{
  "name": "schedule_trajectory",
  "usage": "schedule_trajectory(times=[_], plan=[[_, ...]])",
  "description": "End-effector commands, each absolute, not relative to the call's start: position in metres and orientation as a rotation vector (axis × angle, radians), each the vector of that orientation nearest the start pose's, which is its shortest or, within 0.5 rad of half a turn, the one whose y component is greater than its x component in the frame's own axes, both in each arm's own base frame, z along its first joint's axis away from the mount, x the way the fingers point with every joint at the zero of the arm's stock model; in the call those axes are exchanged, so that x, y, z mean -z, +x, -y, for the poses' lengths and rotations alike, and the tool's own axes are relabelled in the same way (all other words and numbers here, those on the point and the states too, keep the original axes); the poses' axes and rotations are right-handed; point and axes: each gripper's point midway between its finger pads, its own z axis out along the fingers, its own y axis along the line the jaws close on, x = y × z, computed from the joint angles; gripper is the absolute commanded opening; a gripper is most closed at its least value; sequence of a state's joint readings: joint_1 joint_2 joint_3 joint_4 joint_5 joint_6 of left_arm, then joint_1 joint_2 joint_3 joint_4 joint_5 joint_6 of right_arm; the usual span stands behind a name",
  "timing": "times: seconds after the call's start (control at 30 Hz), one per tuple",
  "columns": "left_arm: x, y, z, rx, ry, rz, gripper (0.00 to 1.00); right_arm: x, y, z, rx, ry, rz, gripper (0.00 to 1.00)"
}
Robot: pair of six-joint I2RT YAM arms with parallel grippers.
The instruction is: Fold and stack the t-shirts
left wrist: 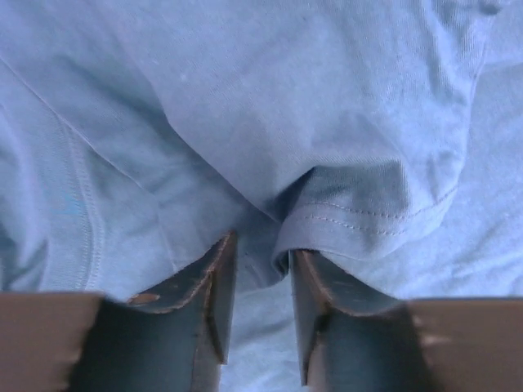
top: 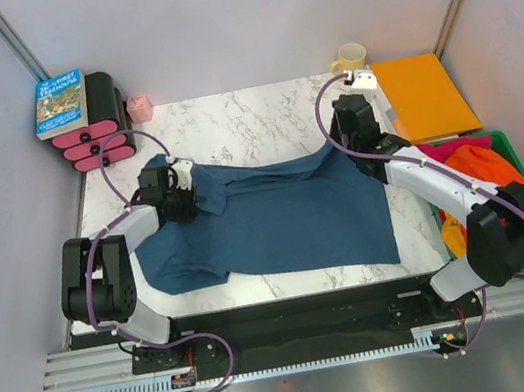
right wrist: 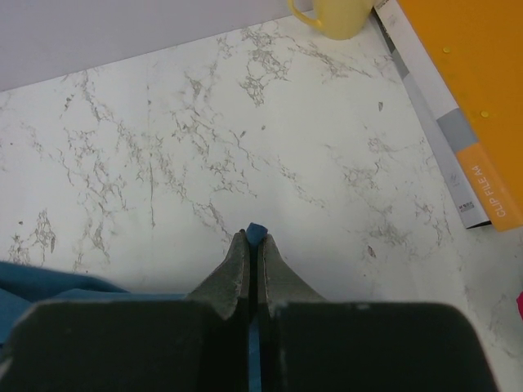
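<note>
Book point(top: 60, 102), yellow mug point(top: 351, 57), orange folder point(top: 424, 94)

White-and-black arms point(top: 432, 181), purple cables point(top: 105, 181), dark fingers point(left wrist: 204, 298).

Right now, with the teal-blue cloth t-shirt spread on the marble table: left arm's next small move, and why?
Probably close the left gripper on the stitched hem fold of the teal-blue t-shirt. Its jaws stand apart with that fold at their tips, while the right gripper is shut on a sliver of blue cloth, so only the left lacks a hold.
</note>
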State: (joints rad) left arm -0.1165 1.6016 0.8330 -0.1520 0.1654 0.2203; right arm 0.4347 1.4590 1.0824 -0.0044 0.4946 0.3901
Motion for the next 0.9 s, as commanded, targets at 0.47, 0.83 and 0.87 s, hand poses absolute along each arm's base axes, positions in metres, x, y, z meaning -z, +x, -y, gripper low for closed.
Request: schedule_trajectory(times=[0.47, 0.83, 0.87], plan=[[-0.084, 0.382, 0.046, 0.064, 0.403, -2.227, 0.02, -0.252, 0.425, -0.126, -0.14, 0.281, -1.804, 0.0], [-0.341, 0.315, 0.019, 0.027, 0.293, -1.754, 0.02, -0.377, 0.349, -0.083, -0.136, 0.282, -1.629, 0.0], [-0.363, 0.306, 0.021, 0.029, 0.294, -1.706, 0.02, -0.39, 0.338, -0.078, -0.149, 0.284, -1.601, 0.0]])
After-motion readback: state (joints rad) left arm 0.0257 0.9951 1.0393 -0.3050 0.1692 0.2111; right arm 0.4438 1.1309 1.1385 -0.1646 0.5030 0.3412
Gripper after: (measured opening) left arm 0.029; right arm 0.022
